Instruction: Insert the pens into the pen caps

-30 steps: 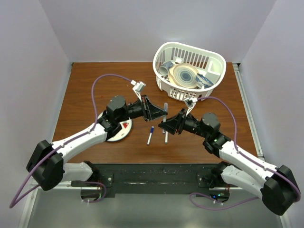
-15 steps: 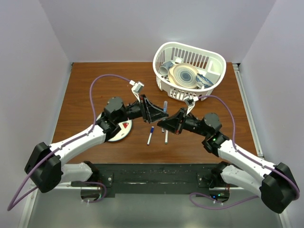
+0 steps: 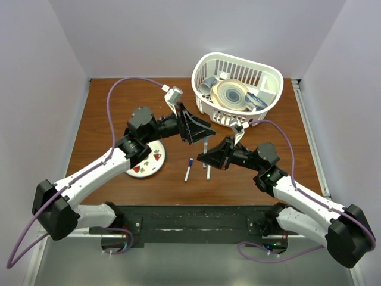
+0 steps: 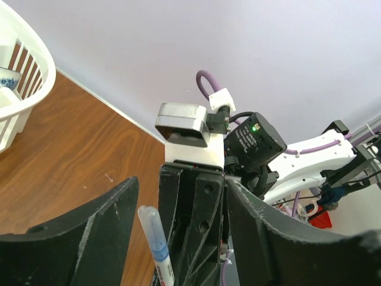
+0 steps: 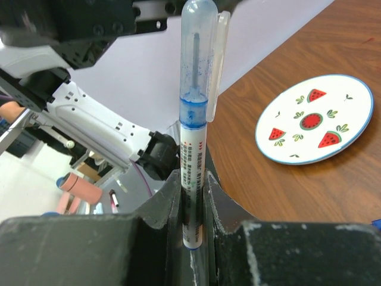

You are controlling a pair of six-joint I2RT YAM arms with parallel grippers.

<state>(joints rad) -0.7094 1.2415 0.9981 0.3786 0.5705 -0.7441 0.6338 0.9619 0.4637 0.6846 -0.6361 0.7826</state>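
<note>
1. basket [image 3: 215,112], white, slotted.
2. left gripper [image 3: 205,132] just left of basket — fingers spread, holding nothing.
3. right gripper [image 3: 206,157] on basket's near side — clenched on capped pen [image 5: 193,119].
4. blue-tipped pen [image 3: 187,170] lies flat, nearer than basket.

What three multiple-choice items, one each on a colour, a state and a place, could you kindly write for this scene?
1. What colour is the basket? A white; B red; C black.
2. What is the right gripper doing? A open and empty; B clamping a pen upright; C shut on nothing.
3. Where is the watermelon plate? A in the basket; B on the table; C in the right gripper.
Answers: 1 A, its slotted walls are white. 2 B, the right wrist view shows it squeezing the barrel. 3 B, the top view shows it flat on the wood.
</note>
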